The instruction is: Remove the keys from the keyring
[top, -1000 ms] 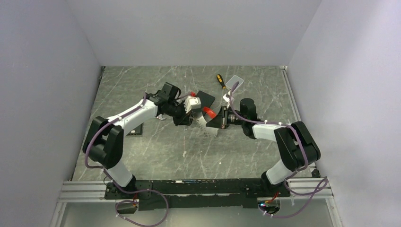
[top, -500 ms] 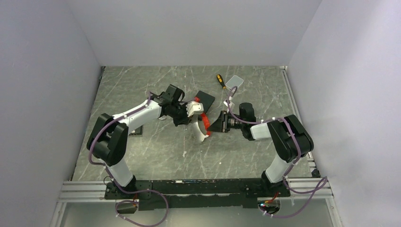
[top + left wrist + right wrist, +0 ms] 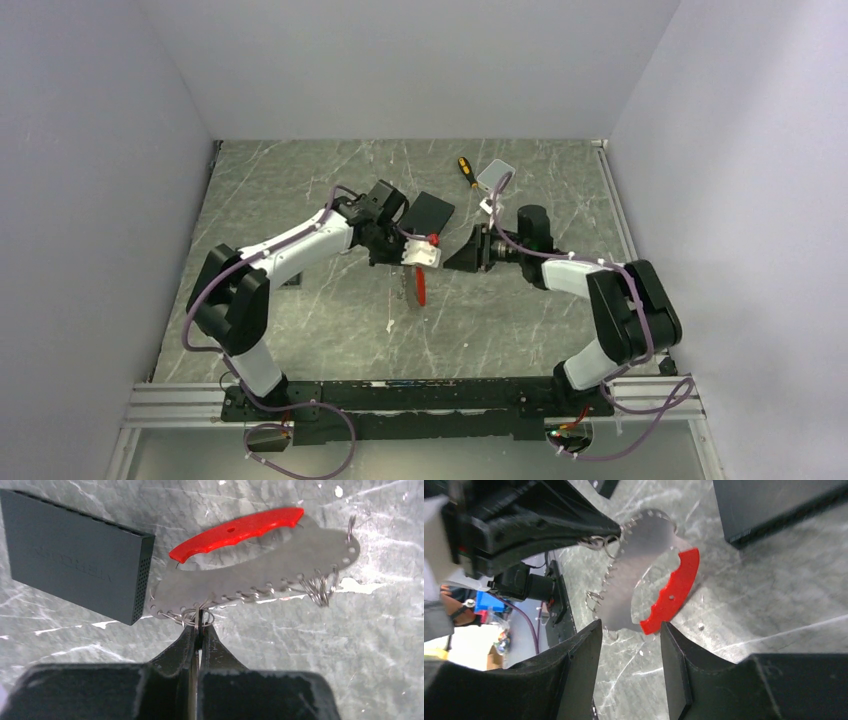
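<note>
The keyring is a flat grey metal loop with a red grip and several small wire rings along its bumpy edge. My left gripper is shut on one small ring at that edge, and a thin silvery sliver shows between the jaws. In the top view the keyring hangs from my left gripper over the table. My right gripper is open and empty, with the end of the keyring just beyond its fingertips. I cannot make out either key, the silvery one or the black-headed one.
A black box lies just behind the keyring and also shows in the left wrist view. A yellow-and-black screwdriver and a small white box lie at the back. My right gripper sits to the right of the keyring.
My left gripper has turned in place with the keyring, which now hangs below it. My right gripper has opened.
</note>
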